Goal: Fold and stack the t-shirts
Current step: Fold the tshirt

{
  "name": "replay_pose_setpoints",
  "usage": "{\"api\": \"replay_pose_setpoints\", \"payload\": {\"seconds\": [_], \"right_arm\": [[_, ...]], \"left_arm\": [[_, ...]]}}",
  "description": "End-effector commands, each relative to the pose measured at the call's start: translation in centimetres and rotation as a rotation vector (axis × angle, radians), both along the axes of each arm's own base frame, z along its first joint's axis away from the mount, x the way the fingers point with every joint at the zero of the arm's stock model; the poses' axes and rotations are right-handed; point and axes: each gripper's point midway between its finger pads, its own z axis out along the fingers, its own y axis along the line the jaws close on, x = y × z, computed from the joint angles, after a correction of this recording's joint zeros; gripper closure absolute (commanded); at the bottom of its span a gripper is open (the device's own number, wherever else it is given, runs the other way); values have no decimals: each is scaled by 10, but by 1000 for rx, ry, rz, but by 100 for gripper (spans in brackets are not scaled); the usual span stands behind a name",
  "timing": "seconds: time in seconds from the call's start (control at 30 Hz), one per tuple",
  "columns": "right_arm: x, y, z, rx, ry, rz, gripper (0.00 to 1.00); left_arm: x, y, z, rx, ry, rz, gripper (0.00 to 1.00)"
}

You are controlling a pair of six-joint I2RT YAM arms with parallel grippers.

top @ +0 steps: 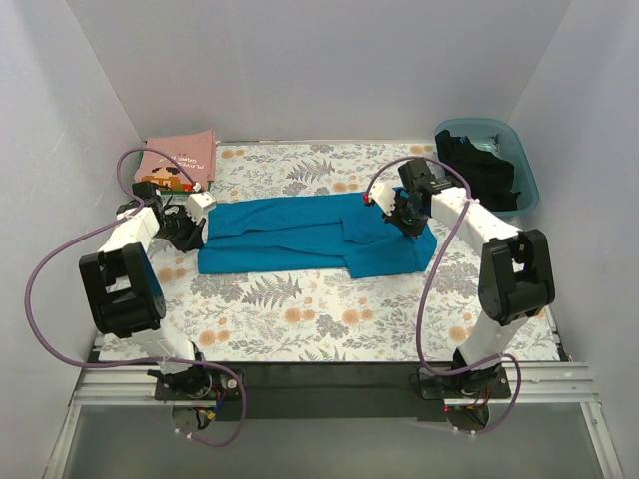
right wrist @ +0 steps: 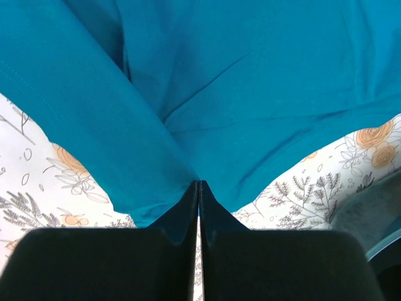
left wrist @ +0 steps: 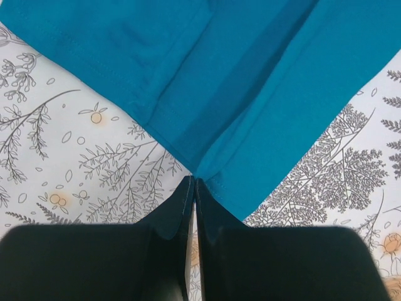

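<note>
End effectors [left wrist: 193,182] [right wrist: 198,183] on teal t-shirt [top: 290,235], lengthwise left-right

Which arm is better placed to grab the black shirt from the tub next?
Right, probably. The tub with the black shirt sits in the far right corner, beyond the right gripper; the left gripper is across the table. Both are shut on the teal shirt, so it must release first.

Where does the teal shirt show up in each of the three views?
Top external: the teal shirt lies spread across the middle.
Left wrist: it fills the top, its corner narrowing to the left tool.
Right wrist: it fills the upper frame, down to the right tool.
Shared landmark: the floral table cover beneath it.
</note>
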Motion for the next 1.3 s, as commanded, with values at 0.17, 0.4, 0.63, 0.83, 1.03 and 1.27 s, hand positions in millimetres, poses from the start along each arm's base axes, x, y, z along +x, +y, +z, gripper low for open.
{"api": "replay_pose_setpoints", "payload": {"seconds": [0.17,0.4,0.63,0.83,1.03,1.27], "right_arm": [[24,4,9,29,-29,-3,99],[34,2,9,24,-34,-10,99],[41,0,3,21,-25,-22,99],[44,-1,2,23,-23,-29,99],[39,-5,3,27,-20,-36,99],[40,-7,-1,24,-11,-41,99]], "left_arm": [[37,4,13,29,-98,24,100],[43,7,7,34,-99,38,100],[45,10,-4,42,-91,49,100],[52,9,-2,27,-102,58,100],[54,4,-5,23,-98,48,100],[57,-1,-11,24,-92,41,100]]}}
